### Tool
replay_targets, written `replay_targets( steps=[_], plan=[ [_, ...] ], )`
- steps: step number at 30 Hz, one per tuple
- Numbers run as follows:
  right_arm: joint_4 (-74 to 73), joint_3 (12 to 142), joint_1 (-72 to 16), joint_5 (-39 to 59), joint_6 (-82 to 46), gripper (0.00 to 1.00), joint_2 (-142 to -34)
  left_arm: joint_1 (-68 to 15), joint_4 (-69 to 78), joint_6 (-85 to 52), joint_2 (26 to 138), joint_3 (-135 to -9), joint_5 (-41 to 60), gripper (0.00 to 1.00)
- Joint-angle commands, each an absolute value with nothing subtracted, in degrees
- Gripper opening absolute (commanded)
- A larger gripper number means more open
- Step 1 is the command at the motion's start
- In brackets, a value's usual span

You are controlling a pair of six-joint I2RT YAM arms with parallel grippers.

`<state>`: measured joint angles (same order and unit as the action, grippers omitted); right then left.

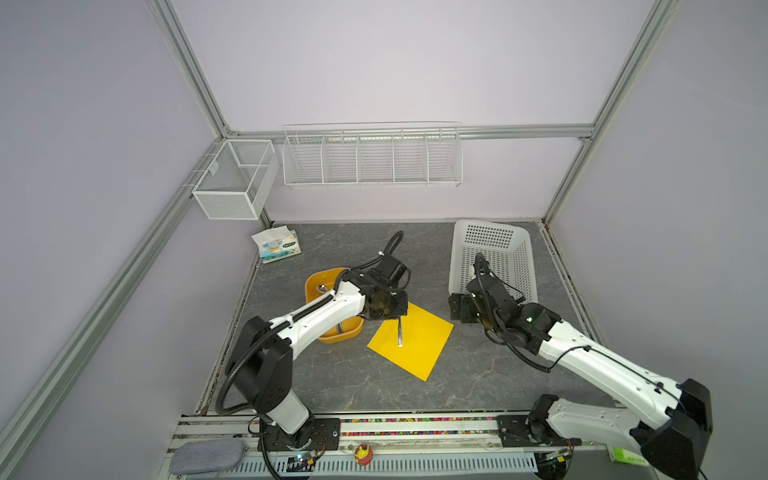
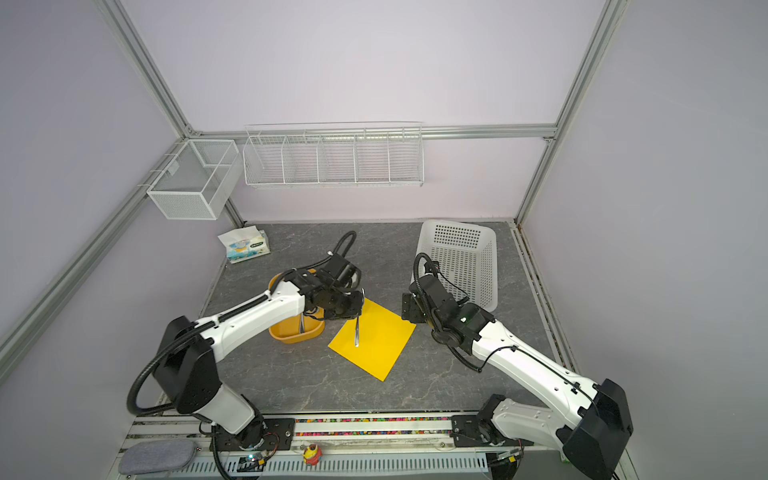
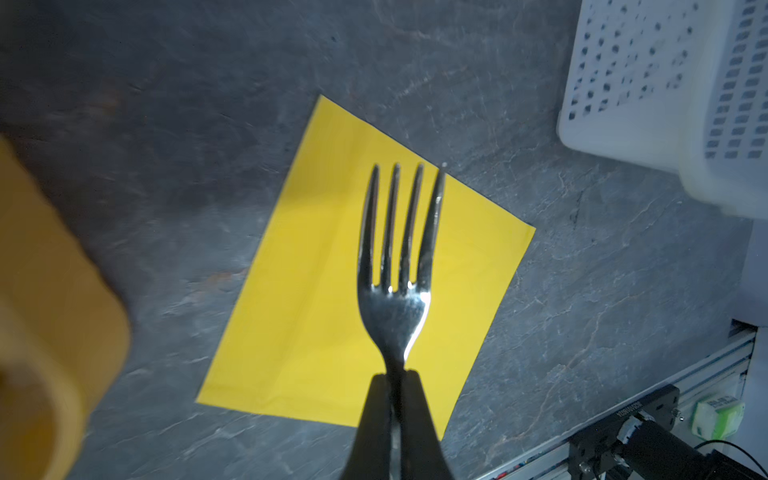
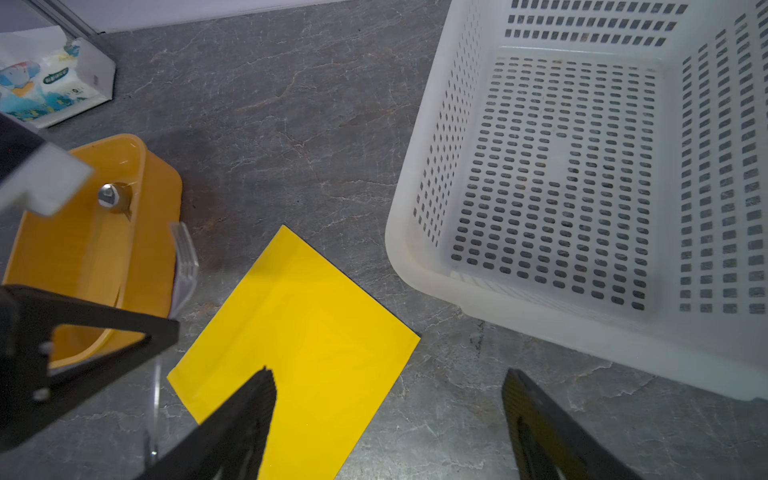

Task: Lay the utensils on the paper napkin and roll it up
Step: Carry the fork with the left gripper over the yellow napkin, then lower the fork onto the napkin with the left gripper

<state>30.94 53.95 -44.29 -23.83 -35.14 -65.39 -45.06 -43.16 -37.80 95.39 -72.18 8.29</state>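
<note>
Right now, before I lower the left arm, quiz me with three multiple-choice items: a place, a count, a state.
1. Where is the fork?
A) in the orange tray
B) in the white basket
C) in the left gripper, over the paper napkin

2. How many tines has the fork?
A) four
B) three
C) five

3. How is the right gripper?
A) shut on the paper napkin
B) open, holding nothing
C) shut on the fork

1 C: the shut jaws pinch its neck above the yellow sheet.
2 A: four tines show against the yellow.
3 B: its fingers stand wide apart, nothing between them.
</note>
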Motion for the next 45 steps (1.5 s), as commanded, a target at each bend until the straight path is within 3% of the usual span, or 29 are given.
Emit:
replay_targets(
  steps=[1,15,45],
  plan=[
    [33.1,52.2,-43.5,-26.1,-37.9,0.89,-63.8,-48.2,-39.1,-44.8,99.5,-75.0,8.8,0.01],
    [32.7,48.4,-40.2,-24.1,-36.7,0.89,-61.3,-48.7,-36.6,-49.5,109.4,-77.8,8.1,0.01],
    [32.4,48.2,-39.0,-22.9,-35.6,0.89,-62.7,-46.8,-38.7,-49.6,115.6,-80.1,4.1,0.02]
  ],
)
